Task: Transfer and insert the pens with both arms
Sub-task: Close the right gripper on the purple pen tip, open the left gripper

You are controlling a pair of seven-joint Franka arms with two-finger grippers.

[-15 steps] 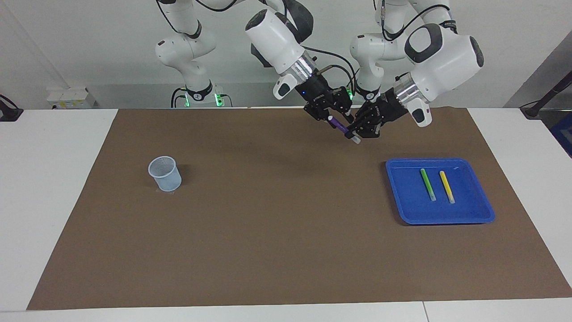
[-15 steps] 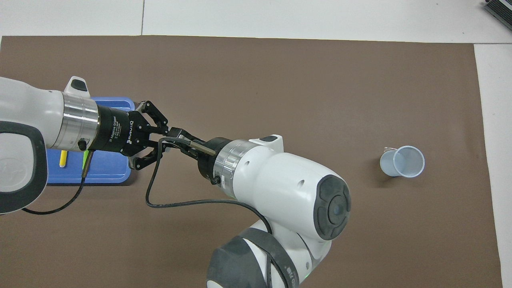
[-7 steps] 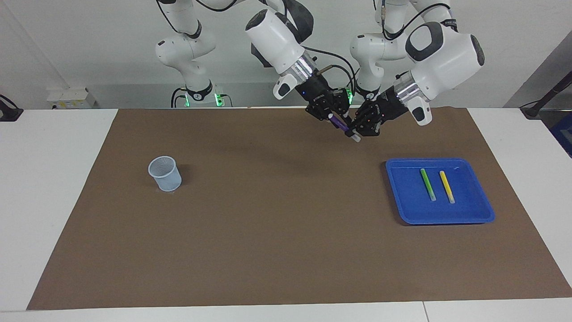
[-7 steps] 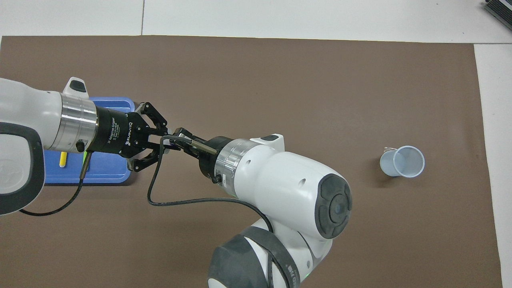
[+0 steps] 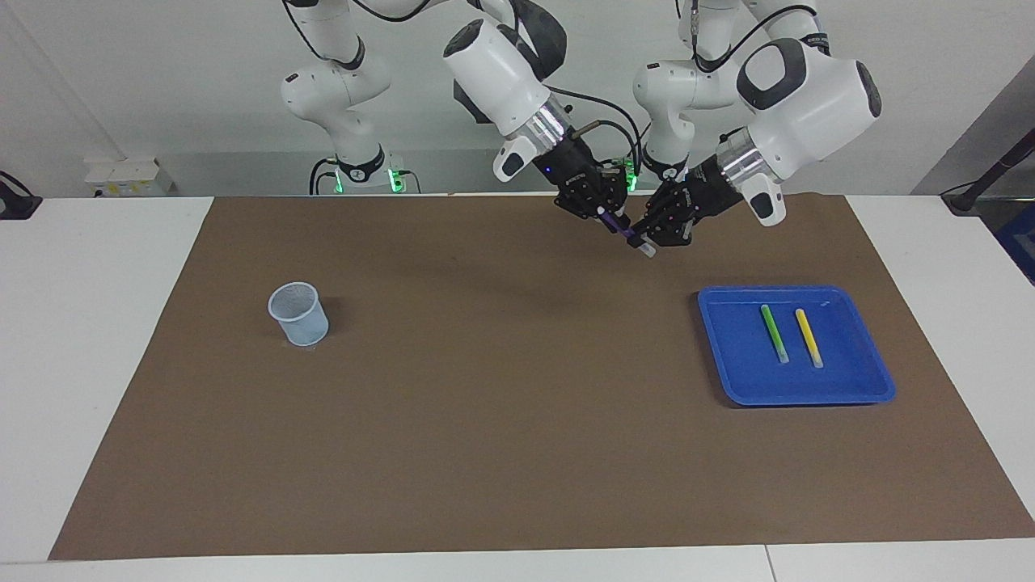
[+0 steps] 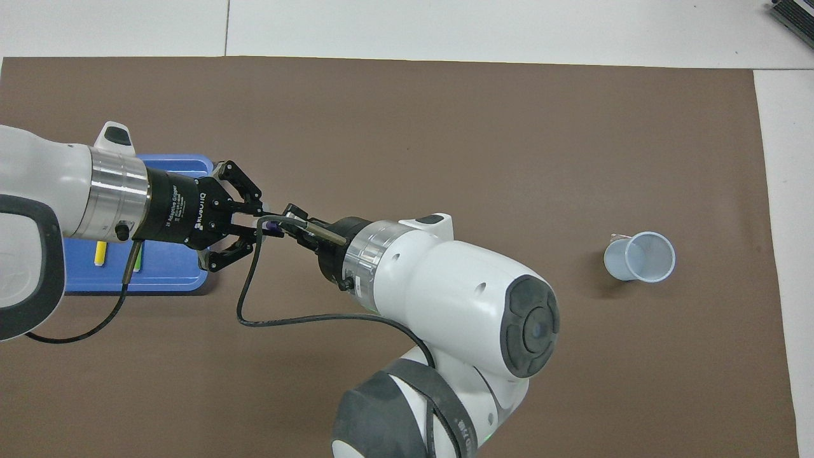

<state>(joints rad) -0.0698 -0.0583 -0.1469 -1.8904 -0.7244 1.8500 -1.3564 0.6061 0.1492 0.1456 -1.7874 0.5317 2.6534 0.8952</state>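
Above the brown mat, near the robots' edge, a purple pen (image 5: 623,230) hangs slanted between both grippers. My left gripper (image 5: 644,236) is shut on its lower part, and the whitish end (image 5: 647,250) pokes out below the fingers. My right gripper (image 5: 605,213) is shut on the upper purple end. From overhead the left gripper (image 6: 254,219) and right gripper (image 6: 289,221) meet tip to tip, with a sliver of the purple pen (image 6: 270,222) between them. A green pen (image 5: 774,333) and a yellow pen (image 5: 808,337) lie side by side in the blue tray (image 5: 857,384).
A pale translucent cup (image 5: 299,314) stands upright on the mat toward the right arm's end. The brown mat (image 5: 501,420) covers most of the white table. The bases of my two white arms, with green lights (image 5: 364,174), stand at the robots' edge. A black cable (image 6: 280,321) loops from the right wrist.
The right gripper's fingers closed onto the purple pen's upper end. The left gripper kept its hold, and both hands shifted only slightly.
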